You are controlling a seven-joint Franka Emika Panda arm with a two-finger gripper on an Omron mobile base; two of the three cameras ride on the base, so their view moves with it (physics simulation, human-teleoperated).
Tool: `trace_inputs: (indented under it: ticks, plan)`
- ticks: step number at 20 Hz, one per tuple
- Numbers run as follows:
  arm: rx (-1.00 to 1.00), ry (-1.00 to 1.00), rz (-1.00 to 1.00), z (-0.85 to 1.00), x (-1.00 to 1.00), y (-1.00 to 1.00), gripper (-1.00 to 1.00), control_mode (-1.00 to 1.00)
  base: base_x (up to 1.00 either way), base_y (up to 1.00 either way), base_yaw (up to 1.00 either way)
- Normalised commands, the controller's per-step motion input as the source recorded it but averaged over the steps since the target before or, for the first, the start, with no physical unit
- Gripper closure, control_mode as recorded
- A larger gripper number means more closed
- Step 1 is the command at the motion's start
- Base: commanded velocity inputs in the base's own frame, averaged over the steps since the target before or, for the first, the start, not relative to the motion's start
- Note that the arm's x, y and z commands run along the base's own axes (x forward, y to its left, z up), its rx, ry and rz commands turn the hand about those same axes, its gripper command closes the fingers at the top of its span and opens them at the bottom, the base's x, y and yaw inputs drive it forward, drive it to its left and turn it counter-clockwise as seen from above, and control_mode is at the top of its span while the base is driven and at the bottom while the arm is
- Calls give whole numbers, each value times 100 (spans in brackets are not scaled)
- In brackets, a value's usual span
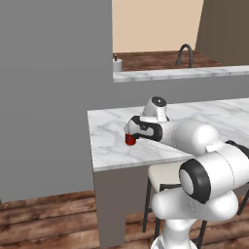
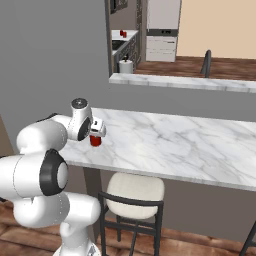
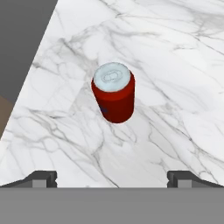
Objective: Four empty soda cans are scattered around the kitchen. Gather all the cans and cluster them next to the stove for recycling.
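My gripper [image 3: 112,178] hangs spread wide above the upright red can [image 3: 113,92] on the worktop [image 3: 175,65]; I should centre, drop straight, then pinch mid-body.

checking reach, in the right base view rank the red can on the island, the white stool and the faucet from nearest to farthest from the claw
1. Red can: on the marble island, below and just ahead of the open claw.
2. White stool: below the island edge, right of the arm.
3. Faucet: on the far counter, upper right.
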Motion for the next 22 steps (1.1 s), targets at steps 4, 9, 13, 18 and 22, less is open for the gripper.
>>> trace_inputs:
  ticks: [4, 9, 13, 18, 22]
  plan:
    - [0, 0, 0, 0, 3, 5, -100, -100, 0, 0, 0]
    - [0, 0, 0, 0, 5, 4, -100, -100, 0, 0, 0]
    - [0, 0, 0, 0, 8, 2, -100, -100, 0, 0, 0]
    - [0, 0, 0, -3, 17, 0, -100, -100, 0, 0, 0]
    - [0, 0, 0, -4, 15, 0, -100, -100, 0, 0, 0]
